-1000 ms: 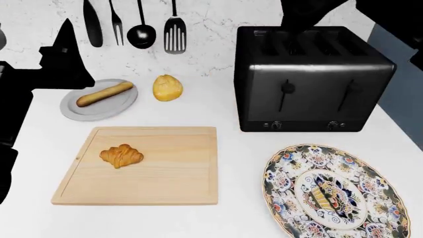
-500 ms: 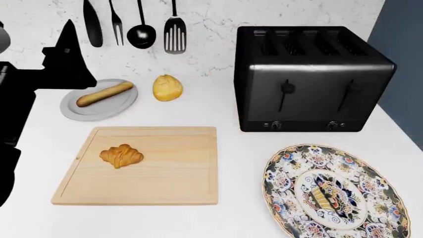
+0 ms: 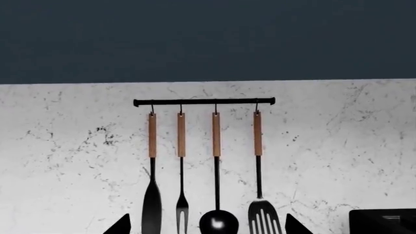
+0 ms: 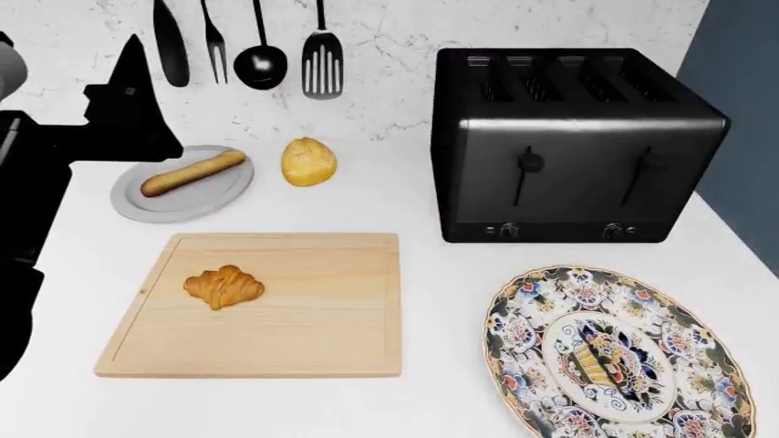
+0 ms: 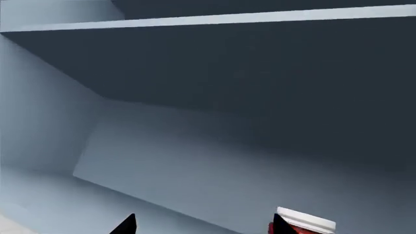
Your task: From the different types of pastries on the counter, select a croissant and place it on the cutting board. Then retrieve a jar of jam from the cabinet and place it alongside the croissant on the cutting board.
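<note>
Croissant [image 4: 224, 286] lies on the left part of the cutting board [image 4: 328, 319], so the first half of the task reads as done; the baguette stick [image 4: 192, 173] on its grey plate [image 4: 146, 205] and the bun [image 4: 309, 161] remain on the counter [image 4: 426, 401] beyond the board's far edge. The jam jar [image 5: 304, 224] stands on the cabinet shelf [image 5: 52, 204]; only its white lid and a sliver of red show in the right wrist view, just beside and partly behind one right fingertip [image 5: 281, 226]. The right gripper [image 5: 204, 225] is spread, its two tips well apart and holding nothing, and the jar sits off its centre line rather than between the tips, so the coming move likely needs a sideways shift toward the jar before closing. The right arm is plainly the nearer. The left gripper [image 3: 204, 225] is likewise spread and empty, facing the utensil rail [image 3: 204, 102] on the far wall.
</note>
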Robot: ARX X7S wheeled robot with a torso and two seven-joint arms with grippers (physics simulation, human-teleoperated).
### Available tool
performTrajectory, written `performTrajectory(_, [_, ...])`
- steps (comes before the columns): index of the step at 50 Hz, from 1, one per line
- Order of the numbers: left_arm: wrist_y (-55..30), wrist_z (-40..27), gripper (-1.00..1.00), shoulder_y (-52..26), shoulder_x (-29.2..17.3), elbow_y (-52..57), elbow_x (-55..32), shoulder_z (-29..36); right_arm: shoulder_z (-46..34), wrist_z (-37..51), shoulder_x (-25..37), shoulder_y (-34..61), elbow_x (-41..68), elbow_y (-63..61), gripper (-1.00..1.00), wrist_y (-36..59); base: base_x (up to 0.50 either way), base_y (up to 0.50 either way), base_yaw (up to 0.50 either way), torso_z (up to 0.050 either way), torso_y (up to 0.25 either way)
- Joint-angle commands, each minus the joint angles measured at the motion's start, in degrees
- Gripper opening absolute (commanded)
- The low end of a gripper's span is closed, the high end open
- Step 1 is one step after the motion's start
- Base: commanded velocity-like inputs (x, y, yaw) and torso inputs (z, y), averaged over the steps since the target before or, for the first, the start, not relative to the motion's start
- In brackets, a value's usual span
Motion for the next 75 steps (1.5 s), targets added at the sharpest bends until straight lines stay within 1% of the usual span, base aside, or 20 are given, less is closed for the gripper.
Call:
performTrajectory(1, [0.56,-0.24,1.00,-0.06,-0.10,-0.40,-0.14,0.44,-1.24,1.83,-6.56,5.18,-4.44,9.96,1.00,3.35,0.00,0.00,0.00,0.000,0.000])
performTrajectory(7, [1.44,-0.27,1.00,0.65,-0.01,-0.64,0.14,1.04,-1.81,3.54,-9.48,7.18,-5.96,14.82,1.00,5.48,0.00,0.00,0.00,0.000,0.000])
performTrajectory(11, [2.13,-0.26,1.00,0.81,0.02,-1.07,0.40,1.52,-0.73,5.24,-11.17,7.66,-6.58,17.87,1.00,4.56,0.00,0.00,0.00,0.000,0.000])
performTrajectory(20, [2.65,-0.41,1.00,1.00,-0.16,-1.33,0.36,1.81,0.74,10.77,-10.93,8.47,-8.40,18.52,1.00,4.90,0.00,0.00,0.00,0.000,0.000])
performTrajectory(24, [2.31,-0.68,1.00,0.83,-0.19,-1.16,0.10,1.85,2.04,11.82,-11.66,7.62,-6.11,19.93,1.00,5.56,0.00,0.00,0.00,0.000,0.000])
performTrajectory(29, [2.12,-0.89,1.00,0.64,-0.33,-1.20,-0.13,1.83,2.87,13.80,-13.04,8.01,-2.91,23.02,1.00,8.79,0.00,0.00,0.00,0.000,0.000])
performTrajectory(34, [1.67,-1.18,1.00,0.51,-0.40,-0.95,-0.60,1.49,2.40,13.03,-14.01,8.51,-1.52,24.07,1.00,12.35,0.00,0.00,0.00,0.000,0.000])
performTrajectory(45, [3.94,-0.67,1.00,1.96,-0.73,-1.99,0.06,1.87,1.78,8.56,-15.55,9.34,-2.28,23.64,1.00,15.70,0.00,0.00,0.00,0.000,0.000])
performTrajectory(55, [2.88,-1.38,1.00,1.12,-0.94,-1.54,-0.71,1.80,2.27,6.10,-16.15,8.52,-1.99,23.12,1.00,17.43,0.00,0.00,0.00,0.000,0.000])
performTrajectory(68, [1.84,-2.00,1.00,0.44,-1.42,-1.14,-1.75,1.30,2.45,7.43,-17.18,7.69,-2.85,25.19,1.00,18.54,0.00,0.00,0.00,0.000,0.000])
performTrajectory(75, [2.65,-1.91,1.00,1.05,-1.58,-1.46,-1.60,1.29,1.75,8.90,-16.73,8.85,-6.27,25.09,1.00,18.85,0.00,0.00,0.00,0.000,0.000])
